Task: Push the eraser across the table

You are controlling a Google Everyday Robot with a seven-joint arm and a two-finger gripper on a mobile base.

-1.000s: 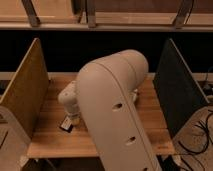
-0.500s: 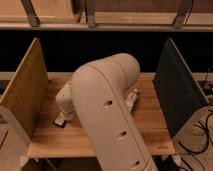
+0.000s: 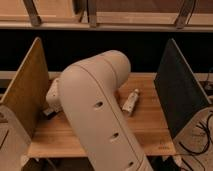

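My arm (image 3: 100, 115) fills the middle of the camera view and reaches down to the left side of the light wooden table (image 3: 150, 127). The gripper (image 3: 51, 102) is low over the tabletop, close to the tan upright board (image 3: 25, 95), and mostly hidden behind the arm. A small dark block with a pale face, apparently the eraser (image 3: 48, 113), shows just below the gripper's end, on the planks beside the tan board. I cannot tell whether the gripper touches it.
A white tube-shaped marker (image 3: 131, 101) lies on the table right of the arm. A dark upright board (image 3: 180, 90) closes the right end. Cables (image 3: 202, 137) hang past the right edge. A shelf rail (image 3: 105, 22) runs behind.
The arm and gripper have swung left toward the tan board, and the small dark block has moved left with them. The white marker is now uncovered.
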